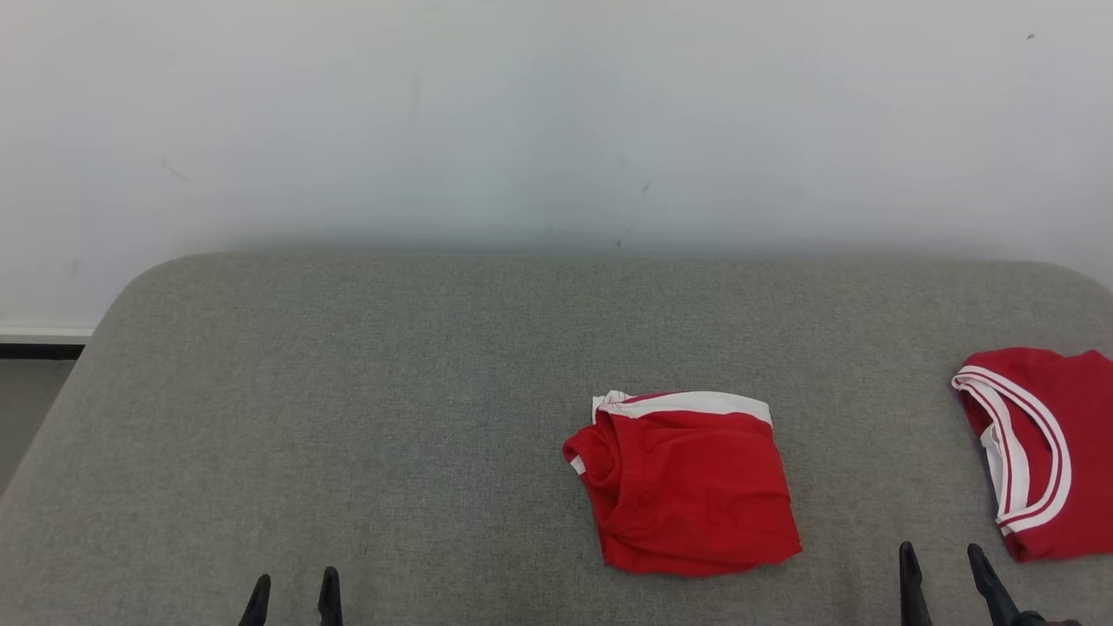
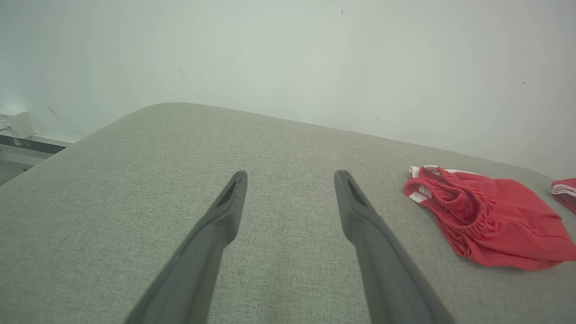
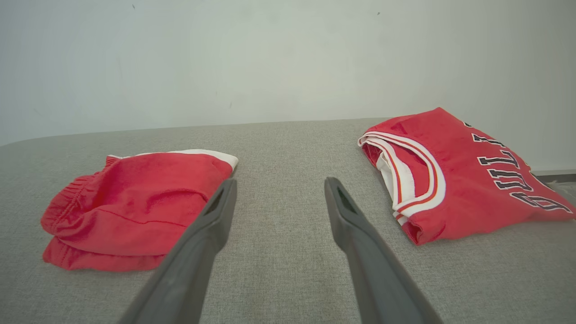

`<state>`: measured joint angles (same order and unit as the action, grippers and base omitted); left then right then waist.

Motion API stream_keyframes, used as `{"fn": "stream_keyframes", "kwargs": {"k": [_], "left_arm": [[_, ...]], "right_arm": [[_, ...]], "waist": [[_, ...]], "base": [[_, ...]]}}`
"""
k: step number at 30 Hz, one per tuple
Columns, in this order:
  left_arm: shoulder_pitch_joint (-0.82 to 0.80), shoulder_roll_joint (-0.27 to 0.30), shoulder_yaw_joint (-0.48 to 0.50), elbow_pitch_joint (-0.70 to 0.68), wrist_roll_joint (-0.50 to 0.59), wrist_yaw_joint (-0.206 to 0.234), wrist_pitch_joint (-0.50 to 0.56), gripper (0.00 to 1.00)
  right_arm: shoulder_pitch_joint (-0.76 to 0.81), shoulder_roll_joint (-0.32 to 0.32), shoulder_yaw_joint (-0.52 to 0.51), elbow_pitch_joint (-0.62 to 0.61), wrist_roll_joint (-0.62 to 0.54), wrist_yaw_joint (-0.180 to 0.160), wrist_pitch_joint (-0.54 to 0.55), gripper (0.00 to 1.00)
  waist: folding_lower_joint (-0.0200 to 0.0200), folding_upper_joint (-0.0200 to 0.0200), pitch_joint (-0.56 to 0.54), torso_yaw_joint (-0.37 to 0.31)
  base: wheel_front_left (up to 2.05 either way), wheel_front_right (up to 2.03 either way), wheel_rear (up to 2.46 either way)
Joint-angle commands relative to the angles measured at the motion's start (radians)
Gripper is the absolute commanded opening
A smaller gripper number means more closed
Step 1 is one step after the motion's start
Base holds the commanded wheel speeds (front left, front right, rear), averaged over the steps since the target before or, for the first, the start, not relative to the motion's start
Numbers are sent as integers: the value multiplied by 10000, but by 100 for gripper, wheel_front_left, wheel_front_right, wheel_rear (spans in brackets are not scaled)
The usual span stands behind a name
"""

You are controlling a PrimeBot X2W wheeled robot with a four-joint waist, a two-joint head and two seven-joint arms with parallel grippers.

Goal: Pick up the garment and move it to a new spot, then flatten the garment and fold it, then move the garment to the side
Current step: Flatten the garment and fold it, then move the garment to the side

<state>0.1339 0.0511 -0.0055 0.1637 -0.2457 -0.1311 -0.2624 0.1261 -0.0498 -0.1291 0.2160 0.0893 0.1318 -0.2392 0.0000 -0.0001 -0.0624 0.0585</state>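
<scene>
Red shorts [image 1: 696, 487] lie folded on the grey worktop [image 1: 391, 391], right of centre and nearer the front edge. Elastic waistband faces robot's left, white trim runs along the far edge. The bundle is near square, so I can't call the long axis. Count: 1 shorts, 1 folded red jersey [image 1: 1061, 452] at the right edge, well apart, collar toward the shorts. Left hand [image 1: 293, 578] and right hand [image 1: 943, 552] are both spread, holding nothing, fingers clear of the cloth.
</scene>
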Motion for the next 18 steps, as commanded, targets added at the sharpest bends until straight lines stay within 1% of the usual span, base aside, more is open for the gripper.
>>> {"fn": "stream_keyframes", "kwargs": {"k": [1,11,15,18], "left_arm": [[61,-15,28,-26,29,14,-27,100],[186,-16,79,-135,-50,49,-27,100],[142,-15,47,-176,-76,55,-27,100],[130,-15,-12,-193,-131,54,-27,100]], "right_arm": [[-12,-12,-10,45,92,-25,-61,100],[-153,-9,-201,181,-53,-25,221,100],[-416,-14,-215,159,79,-26,786,100],[-892,-8,-121,84,211,-26,1651,100]], "waist": [[0,1,-15,-12],[0,1,71,-53],[0,1,158,-12],[0,1,254,23]], "base": [[0,0,0],[0,0,0],[0,0,0],[0,0,0]]}}
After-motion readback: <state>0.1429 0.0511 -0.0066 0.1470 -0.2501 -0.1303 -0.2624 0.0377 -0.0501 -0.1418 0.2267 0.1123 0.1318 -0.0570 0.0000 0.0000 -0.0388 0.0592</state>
